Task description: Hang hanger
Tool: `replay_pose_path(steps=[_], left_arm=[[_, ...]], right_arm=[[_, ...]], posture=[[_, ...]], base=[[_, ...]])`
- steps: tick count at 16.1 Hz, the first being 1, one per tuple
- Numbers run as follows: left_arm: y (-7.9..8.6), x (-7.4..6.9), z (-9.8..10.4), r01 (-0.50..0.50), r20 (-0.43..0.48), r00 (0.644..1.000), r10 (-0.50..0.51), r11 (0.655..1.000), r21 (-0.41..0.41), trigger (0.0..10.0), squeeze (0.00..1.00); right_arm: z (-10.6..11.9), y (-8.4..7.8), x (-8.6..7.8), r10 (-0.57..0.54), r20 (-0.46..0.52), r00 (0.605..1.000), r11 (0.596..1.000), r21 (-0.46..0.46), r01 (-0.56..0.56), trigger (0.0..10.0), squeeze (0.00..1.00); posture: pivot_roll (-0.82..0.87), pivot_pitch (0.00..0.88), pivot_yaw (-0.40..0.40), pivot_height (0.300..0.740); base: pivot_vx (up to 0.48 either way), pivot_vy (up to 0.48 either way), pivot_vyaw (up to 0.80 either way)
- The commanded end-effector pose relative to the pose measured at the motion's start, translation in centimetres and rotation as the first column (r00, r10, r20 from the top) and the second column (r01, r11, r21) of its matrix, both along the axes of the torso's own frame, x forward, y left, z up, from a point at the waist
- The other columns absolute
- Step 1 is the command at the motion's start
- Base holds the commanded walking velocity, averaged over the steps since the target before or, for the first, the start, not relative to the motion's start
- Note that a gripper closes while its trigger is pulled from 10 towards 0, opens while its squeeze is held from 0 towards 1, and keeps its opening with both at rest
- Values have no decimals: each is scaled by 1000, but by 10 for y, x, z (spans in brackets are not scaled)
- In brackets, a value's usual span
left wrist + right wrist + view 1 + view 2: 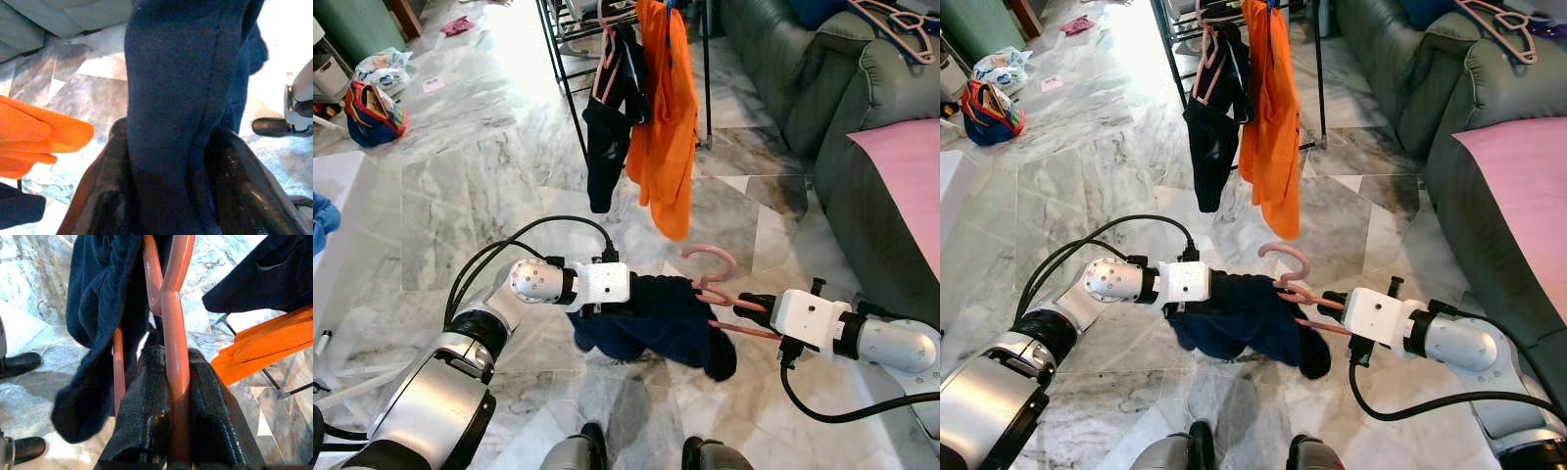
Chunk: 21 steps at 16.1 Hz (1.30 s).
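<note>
Two tools are at work above the marble floor, and between them hangs one pink hanger carrying one navy garment. The right tool is clenched on the hanger's pink bar; in the right wrist view its two black fingers press on either side of the bar, just below where the hanger's neck forks. The hanger's hook curls upward, free of any rail, just beyond the right tool's fingertips toward the robot's left. The left tool is clamped on a fold of the navy garment, with dark cloth running up between its fingers in the left wrist view. The garment droops from the hanger between the two tools, its lowest corner hanging near the right tool.

Ahead stands one black clothes rack with two garments on it: a black one on a pink hanger and an orange one beside it, touching. One grey sofa stands to the right, with another pink hanger on its back and a pink cloth over its seat.
</note>
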State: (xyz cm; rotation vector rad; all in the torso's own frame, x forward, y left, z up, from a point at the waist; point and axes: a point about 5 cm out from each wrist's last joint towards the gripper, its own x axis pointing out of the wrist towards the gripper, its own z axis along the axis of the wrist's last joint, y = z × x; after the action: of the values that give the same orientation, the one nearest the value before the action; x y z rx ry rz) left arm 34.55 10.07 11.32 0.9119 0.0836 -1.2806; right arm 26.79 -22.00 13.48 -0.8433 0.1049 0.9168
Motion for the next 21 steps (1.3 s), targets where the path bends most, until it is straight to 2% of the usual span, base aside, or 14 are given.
replay_pose_path(steps=[1, 10, 11, 18, 19, 20, 21], left_arm=[[4, 1, -1, -10, -13, 1000, 10, 1000, 10, 0, 0], [4, 2, 1, -23, -6, 1000, 23, 1000, -2, 0, 0], [-10, -2, -3, 7, -92, 996, -11, 999, -42, 0, 0], [-13, -5, -6, 14, -128, 992, -22, 998, -64, 0, 0], [-11, -5, -8, 0, -138, 990, -10, 998, -69, 0, 0], [-10, -6, -9, -9, -145, 990, -2, 997, -72, 0, 0], [-9, -6, -9, -12, -147, 989, 1, 997, -73, 0, 0]], right_arm=[[3, 1, -1, 11, 22, 1000, 1000, 11, -11, 10000, 0], [2, 1, -1, 13, 23, 1000, 1000, 8, -13, 10000, 0], [-12, 7, -1, 41, -5, 999, 999, -23, -41, 10000, 0], [-9, 6, 3, 45, 13, 999, 999, -31, -45, 10000, 0], [-5, 3, 3, 39, 0, 999, 999, -18, -39, 10000, 35], [-2, 0, 3, 38, -17, 999, 999, -6, -38, 10000, 804], [-2, 0, 3, 38, -24, 999, 999, -1, -38, 10000, 804]], posture=[[-119, 229, 102, 740], [-119, 228, 99, 740], [-120, 223, 93, 740], [-122, 222, 91, 740], [-124, 223, 91, 740], [-124, 224, 90, 740], [-124, 224, 90, 740]], base=[[0, 0, 0], [0, 0, 0], [0, 0, 0], [0, 0, 0], [0, 0, 0], [0, 0, 0], [0, 0, 0]])
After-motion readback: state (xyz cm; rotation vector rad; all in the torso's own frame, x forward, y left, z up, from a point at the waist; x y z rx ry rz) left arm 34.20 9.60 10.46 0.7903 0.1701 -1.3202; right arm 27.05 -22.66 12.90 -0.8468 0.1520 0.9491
